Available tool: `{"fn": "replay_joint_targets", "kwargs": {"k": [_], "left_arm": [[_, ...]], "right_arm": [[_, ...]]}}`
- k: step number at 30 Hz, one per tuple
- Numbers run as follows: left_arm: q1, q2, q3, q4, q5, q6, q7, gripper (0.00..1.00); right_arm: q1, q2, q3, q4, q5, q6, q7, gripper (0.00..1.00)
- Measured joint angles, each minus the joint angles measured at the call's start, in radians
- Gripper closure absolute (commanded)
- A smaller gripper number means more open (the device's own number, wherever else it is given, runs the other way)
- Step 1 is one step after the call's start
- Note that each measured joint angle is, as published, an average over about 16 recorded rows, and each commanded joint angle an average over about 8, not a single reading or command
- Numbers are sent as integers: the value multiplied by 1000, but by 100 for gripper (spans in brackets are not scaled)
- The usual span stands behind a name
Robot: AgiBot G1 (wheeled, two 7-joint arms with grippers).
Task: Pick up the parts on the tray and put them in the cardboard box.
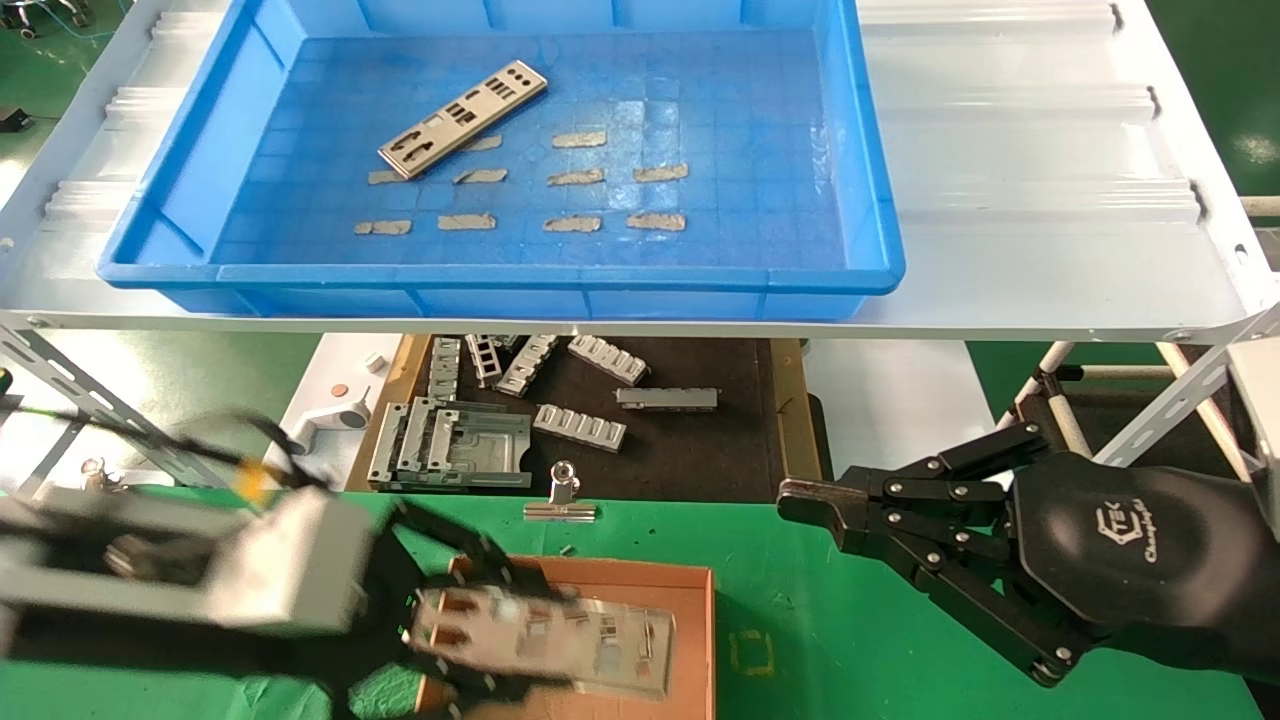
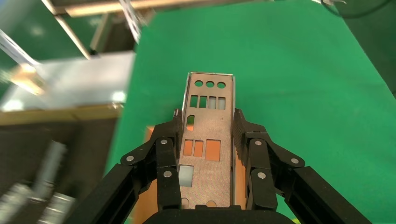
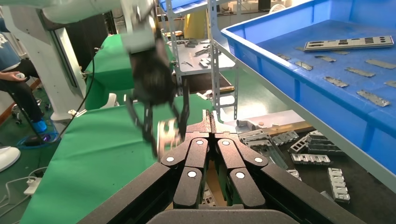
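My left gripper (image 1: 470, 625) is shut on a thin silver plate (image 1: 560, 640) with punched holes, gripped by its long edges, and holds it over the brown cardboard box (image 1: 690, 600) at the near edge. The left wrist view shows the plate (image 2: 208, 135) between the fingers (image 2: 169, 154), with the box's orange floor showing through its holes. One more plate (image 1: 463, 118) lies in the blue tray (image 1: 500, 275) on the upper shelf; it also shows in the right wrist view (image 3: 348, 43). My right gripper (image 1: 790, 497) is shut and empty, parked to the right of the box.
Several tan tape strips (image 1: 575, 180) lie on the tray floor. Grey ribbed brackets (image 1: 580, 425) lie on a black mat below the shelf, and a binder clip (image 1: 562, 497) lies at the mat's near edge. Green cloth (image 1: 820, 640) covers the table.
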Motion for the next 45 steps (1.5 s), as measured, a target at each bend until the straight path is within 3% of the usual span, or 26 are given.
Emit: {"fn": "replay_joint_targets", "kwargs": {"k": [10,22,45], "left_arm": [[149,52,55,-24,101,-196,7,100],[245,98,89,-2,191,-365,6,100],[284,150,90,103,206,-444,36,100]], "right_arm": [[0,0,0,0,0,0,0,100],[0,0,0,0,0,0,0,100],[0,0,0,0,0,0,0,100]]}}
